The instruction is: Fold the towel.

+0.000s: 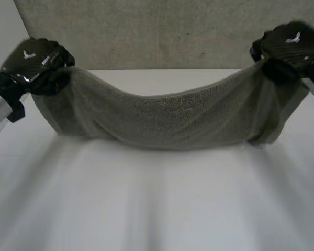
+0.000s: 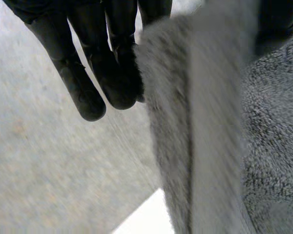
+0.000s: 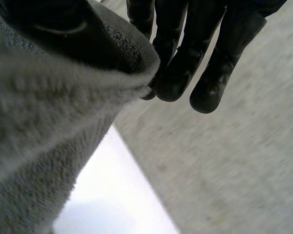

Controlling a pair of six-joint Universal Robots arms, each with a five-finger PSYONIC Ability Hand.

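Observation:
A grey towel [image 1: 162,120] hangs stretched between my two hands above the white table [image 1: 157,198], sagging in the middle, with its lower edge near the tabletop. My left hand [image 1: 34,60] pinches the towel's upper left corner. In the left wrist view the fingers [image 2: 115,73] press the towel's edge [image 2: 185,122] against the thumb. My right hand [image 1: 288,47] holds the upper right corner. In the right wrist view the thumb [image 3: 63,29] lies over the towel's edge [image 3: 58,107] and the fingers [image 3: 185,63] close against it.
A beige panel [image 1: 162,31] stands behind the table's far edge. In both wrist views the panel [image 2: 44,175] lies beyond the table's edge.

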